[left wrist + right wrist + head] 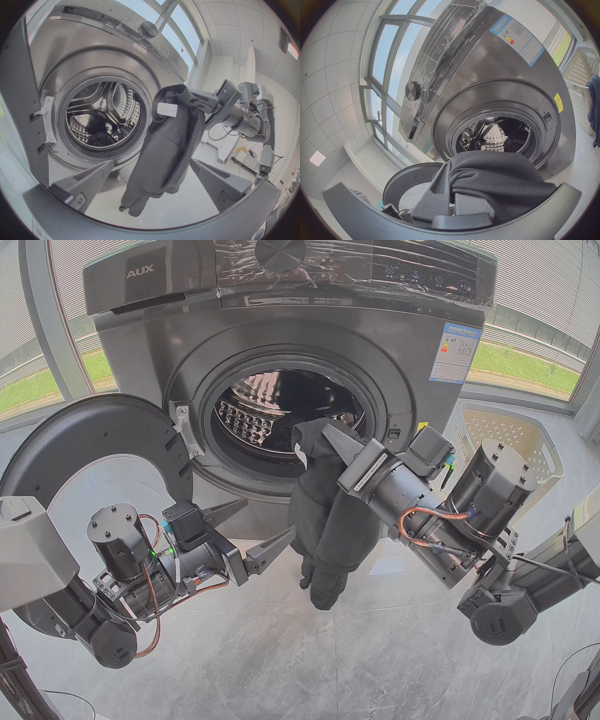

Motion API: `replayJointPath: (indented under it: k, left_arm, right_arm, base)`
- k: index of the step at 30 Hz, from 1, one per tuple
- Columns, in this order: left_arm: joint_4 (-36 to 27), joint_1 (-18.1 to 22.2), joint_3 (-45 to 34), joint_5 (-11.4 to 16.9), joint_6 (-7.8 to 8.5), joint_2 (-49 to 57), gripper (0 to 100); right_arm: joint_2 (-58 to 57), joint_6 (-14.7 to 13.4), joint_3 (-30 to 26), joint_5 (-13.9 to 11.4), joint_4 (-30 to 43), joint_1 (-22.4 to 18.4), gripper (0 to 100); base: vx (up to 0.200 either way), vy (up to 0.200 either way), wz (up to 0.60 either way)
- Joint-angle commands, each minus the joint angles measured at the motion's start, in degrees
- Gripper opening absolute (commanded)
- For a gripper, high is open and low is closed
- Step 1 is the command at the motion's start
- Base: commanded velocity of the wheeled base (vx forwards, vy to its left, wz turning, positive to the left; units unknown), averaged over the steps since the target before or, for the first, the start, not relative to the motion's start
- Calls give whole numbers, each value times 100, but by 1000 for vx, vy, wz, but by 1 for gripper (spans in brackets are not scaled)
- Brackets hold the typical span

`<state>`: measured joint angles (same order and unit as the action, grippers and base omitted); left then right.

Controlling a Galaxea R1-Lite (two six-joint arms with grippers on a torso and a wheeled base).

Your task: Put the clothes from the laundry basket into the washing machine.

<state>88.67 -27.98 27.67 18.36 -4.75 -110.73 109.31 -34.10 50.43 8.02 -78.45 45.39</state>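
Note:
A dark grey garment (328, 515) hangs from my right gripper (323, 435), which is shut on its top edge just in front of the washing machine's open drum (284, 412). The cloth drapes down past the lower rim of the opening toward the floor. In the right wrist view the garment (500, 181) bunches between the fingers (440, 187). My left gripper (257, 531) is open with nothing between its fingers, low and to the left of the hanging garment (168, 143). Another dark piece of clothing (100, 139) lies inside the drum. The laundry basket (509, 434) stands right of the machine.
The round machine door (94, 440) is swung fully open to the left, just above my left arm. A blue garment (595, 106) hangs over the cream basket's rim (579, 93). Bare grey floor (312, 652) spreads in front of the machine.

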Motion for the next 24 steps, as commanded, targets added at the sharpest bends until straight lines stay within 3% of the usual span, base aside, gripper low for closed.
replayJointPath:
  k: [1, 10, 18, 24]
  left_arm:
    - [1, 223, 45, 19, -8, -327, 100]
    - [10, 179, 80, 194, 1, -907, 100]
    - [27, 187, 493, 669, -131, -1039, 100]
    - [18, 231, 819, 994, -131, -1109, 100]
  right_arm:
    - [-165, 0, -227, -46, -22, 23, 0]
    - [-323, 0, -438, -73, -13, 128, 0]
    - [-332, 0, -570, -64, -30, 216, 0]
    - [-314, 0, -587, -55, -22, 251, 0]
  base:
    - [0, 0, 0]
    - [0, 0, 0]
    - [0, 0, 0]
    - [0, 0, 0]
